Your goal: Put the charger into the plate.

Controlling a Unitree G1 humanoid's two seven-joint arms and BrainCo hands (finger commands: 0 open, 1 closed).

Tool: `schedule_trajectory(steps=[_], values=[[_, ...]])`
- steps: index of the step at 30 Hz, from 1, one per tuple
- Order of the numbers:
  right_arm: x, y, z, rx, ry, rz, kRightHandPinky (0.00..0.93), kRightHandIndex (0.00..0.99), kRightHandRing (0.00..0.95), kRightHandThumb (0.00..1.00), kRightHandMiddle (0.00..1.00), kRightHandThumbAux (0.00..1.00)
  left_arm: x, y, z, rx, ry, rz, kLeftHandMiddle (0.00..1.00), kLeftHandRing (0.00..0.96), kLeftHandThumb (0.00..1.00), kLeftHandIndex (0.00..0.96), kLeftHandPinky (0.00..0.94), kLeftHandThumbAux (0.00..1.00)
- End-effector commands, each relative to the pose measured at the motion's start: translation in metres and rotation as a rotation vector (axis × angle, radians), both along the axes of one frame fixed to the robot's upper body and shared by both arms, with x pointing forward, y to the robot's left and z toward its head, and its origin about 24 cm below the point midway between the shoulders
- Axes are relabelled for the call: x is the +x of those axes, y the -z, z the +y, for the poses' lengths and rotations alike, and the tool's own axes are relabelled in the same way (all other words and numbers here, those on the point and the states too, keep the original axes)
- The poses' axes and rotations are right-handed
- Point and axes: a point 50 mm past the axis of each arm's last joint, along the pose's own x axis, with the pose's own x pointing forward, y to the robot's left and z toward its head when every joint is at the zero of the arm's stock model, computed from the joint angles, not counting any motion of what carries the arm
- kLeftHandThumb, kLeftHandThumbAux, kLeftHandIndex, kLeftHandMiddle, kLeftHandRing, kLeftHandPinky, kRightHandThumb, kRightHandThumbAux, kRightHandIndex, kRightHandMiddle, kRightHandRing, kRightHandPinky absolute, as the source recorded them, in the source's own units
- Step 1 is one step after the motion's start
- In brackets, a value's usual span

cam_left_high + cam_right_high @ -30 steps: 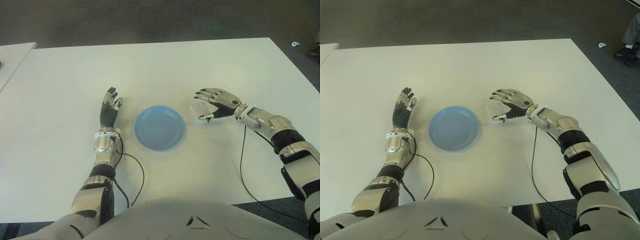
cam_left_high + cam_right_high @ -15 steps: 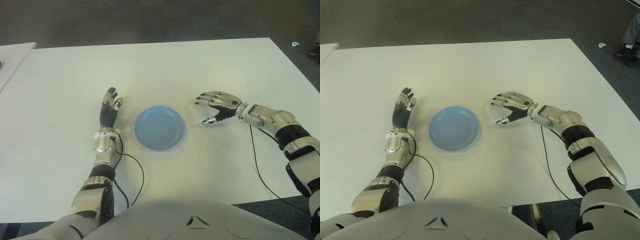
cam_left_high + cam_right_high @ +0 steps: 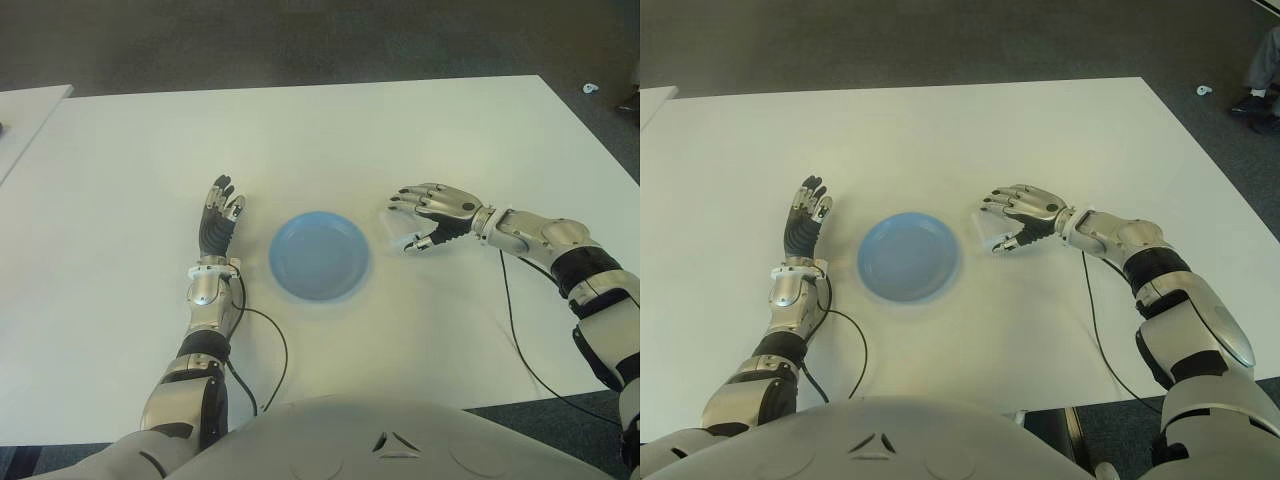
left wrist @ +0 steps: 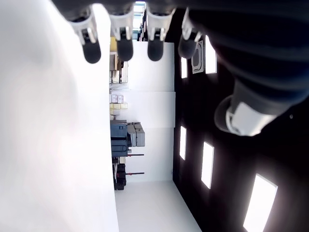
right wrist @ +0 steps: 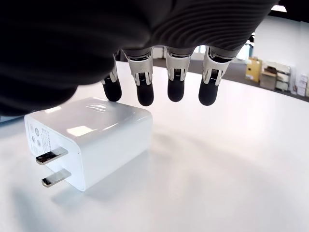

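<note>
The white charger (image 5: 91,140) lies on its side on the white table (image 3: 400,140), its two prongs sticking out, just right of the round blue plate (image 3: 318,255). My right hand (image 3: 410,224) arches over the charger, palm down. Its fingertips (image 5: 145,94) hang along the block's far edge and its thumb is below on the near side. The fingers are spread and not clamped on the block, which sits on the table. My left hand (image 3: 220,215) shows left of the plate, fingers straight and holding nothing. Nothing lies in the plate.
A thin black cable (image 3: 510,330) runs from my right forearm over the table's near edge, and another (image 3: 270,350) loops beside my left forearm. A second white table edge (image 3: 25,110) shows at the far left.
My right hand has come down and slightly toward the table's near edge, its fingers curving over the charger. The left hand, plate and charger have not moved.
</note>
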Motion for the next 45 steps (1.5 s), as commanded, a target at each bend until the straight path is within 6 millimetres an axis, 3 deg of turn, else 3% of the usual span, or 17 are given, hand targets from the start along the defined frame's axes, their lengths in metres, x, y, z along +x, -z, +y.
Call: schedule_trajectory(steps=[1, 45], values=[[-0.003, 0.005, -0.002, -0.041, -0.023, 0.022, 0.0, 0.0, 0.0, 0.278, 0.0, 0.143, -0.055, 0.054, -0.002, -0.069, -0.029, 0.294, 0.076, 0.08, 0.0, 0.0, 0.108, 0.522], [-0.001, 0.022, 0.006, 0.06, 0.021, -0.048, 0.0, 0.0, 0.0, 0.247, 0.0, 0.124, -0.055, 0.054, -0.008, -0.085, -0.025, 0.281, 0.093, 0.096, 0.0, 0.009, 0.12, 0.504]])
